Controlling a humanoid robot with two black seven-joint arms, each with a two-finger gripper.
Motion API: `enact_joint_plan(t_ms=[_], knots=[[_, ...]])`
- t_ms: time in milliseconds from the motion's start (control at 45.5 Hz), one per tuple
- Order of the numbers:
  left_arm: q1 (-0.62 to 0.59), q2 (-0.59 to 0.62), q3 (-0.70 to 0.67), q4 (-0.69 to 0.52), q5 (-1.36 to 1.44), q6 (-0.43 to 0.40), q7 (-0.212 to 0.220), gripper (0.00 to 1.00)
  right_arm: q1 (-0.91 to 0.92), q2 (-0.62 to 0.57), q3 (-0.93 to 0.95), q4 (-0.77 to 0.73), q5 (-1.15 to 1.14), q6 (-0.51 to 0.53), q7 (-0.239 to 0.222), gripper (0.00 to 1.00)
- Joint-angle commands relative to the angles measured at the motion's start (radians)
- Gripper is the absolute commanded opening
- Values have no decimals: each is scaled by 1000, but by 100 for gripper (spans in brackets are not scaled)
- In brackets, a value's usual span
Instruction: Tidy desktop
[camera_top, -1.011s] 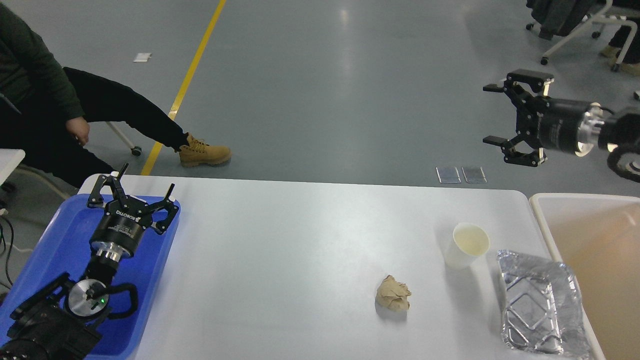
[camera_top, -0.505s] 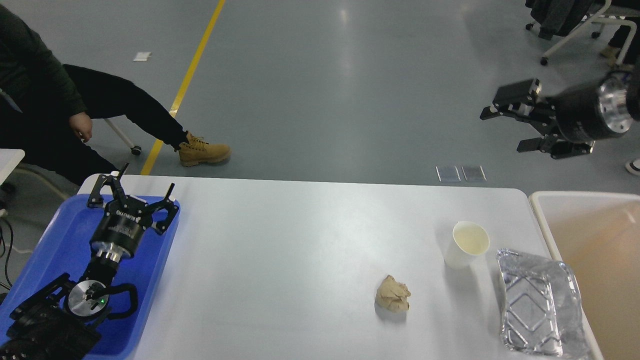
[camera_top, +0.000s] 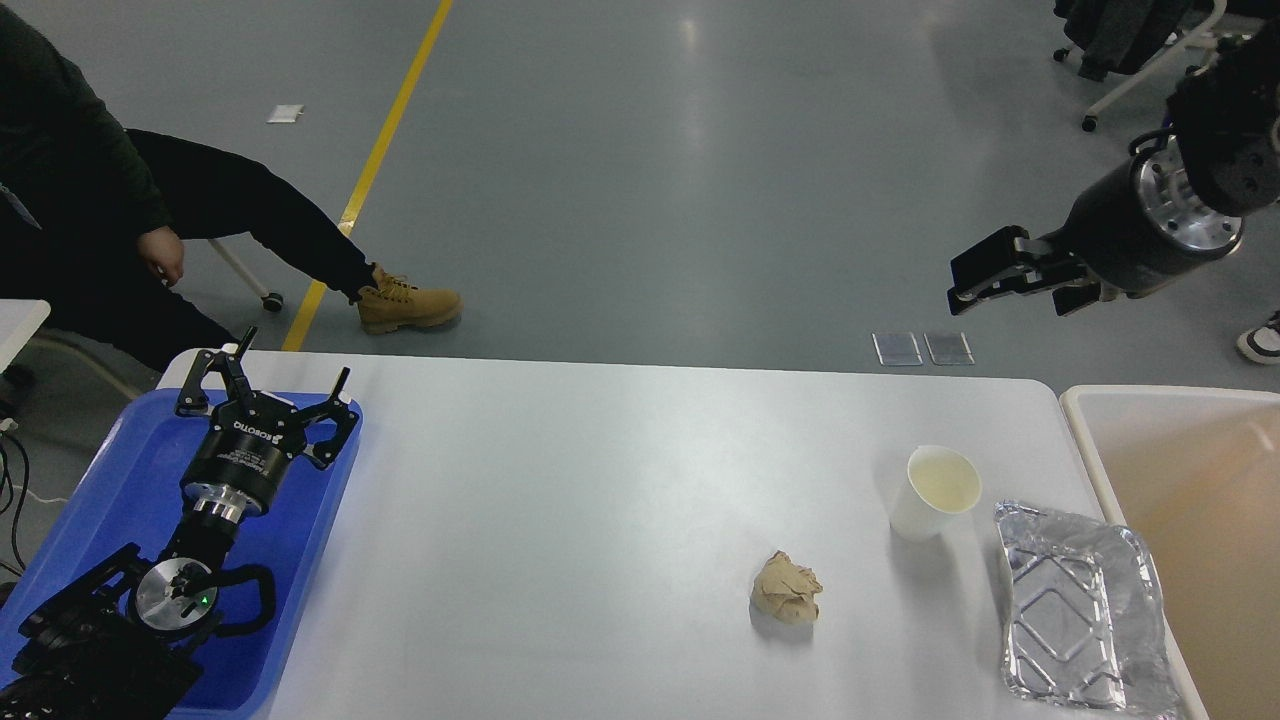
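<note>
The white desktop (camera_top: 600, 470) holds a crumpled brown paper ball (camera_top: 787, 589), a white paper cup (camera_top: 936, 491) standing upright and an empty foil tray (camera_top: 1085, 610) at the right edge. My left gripper (camera_top: 272, 378) is open and empty over the far end of the blue tray (camera_top: 110, 490). My right gripper (camera_top: 1005, 288) is high, beyond the table's far right corner, seen side-on over the floor. Its fingers look apart and hold nothing. It is well away from the cup.
A beige rimmed bin (camera_top: 1180, 470) stands against the table's right end. A seated person (camera_top: 120, 220) with a tan boot (camera_top: 406, 302) is past the far left corner. Chairs (camera_top: 1150, 50) stand at the far right.
My right arm has moved and turned, so the gripper now points down-left and shows side-on. The left arm and the things on the desktop have not moved.
</note>
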Motion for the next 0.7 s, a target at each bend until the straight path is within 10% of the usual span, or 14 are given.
enact_joint_plan(t_ms=[0, 681], knots=[[0, 0, 0, 0, 1, 0, 0, 99, 61, 46, -28, 3, -128, 99, 9, 100], [1, 2, 0, 0, 0, 0, 0, 99, 178, 66, -1, 40, -6, 162, 41, 100]])
